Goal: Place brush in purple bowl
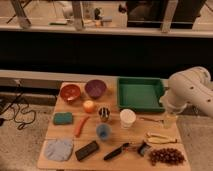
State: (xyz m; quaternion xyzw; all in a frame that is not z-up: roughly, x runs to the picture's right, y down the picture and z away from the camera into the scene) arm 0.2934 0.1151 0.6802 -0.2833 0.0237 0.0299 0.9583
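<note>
A wooden table (65,134) stands before a dark wall. The brush (117,152) lies near the front edge, between a black block (87,150) and grapes (166,156), well apart from the purple bowl (95,88) at the back beside 1 orange bowl (70,92). The gripper (169,118) hangs over the right edge, holding nothing visible; open or closed, I cannot tell.

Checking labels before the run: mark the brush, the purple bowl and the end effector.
brush (117,152), camera view, middle of its handle.
purple bowl (95,88), camera view, its bare inside.
end effector (169,119), camera view, its lower end, over the table's (136,136) right edge.
</note>
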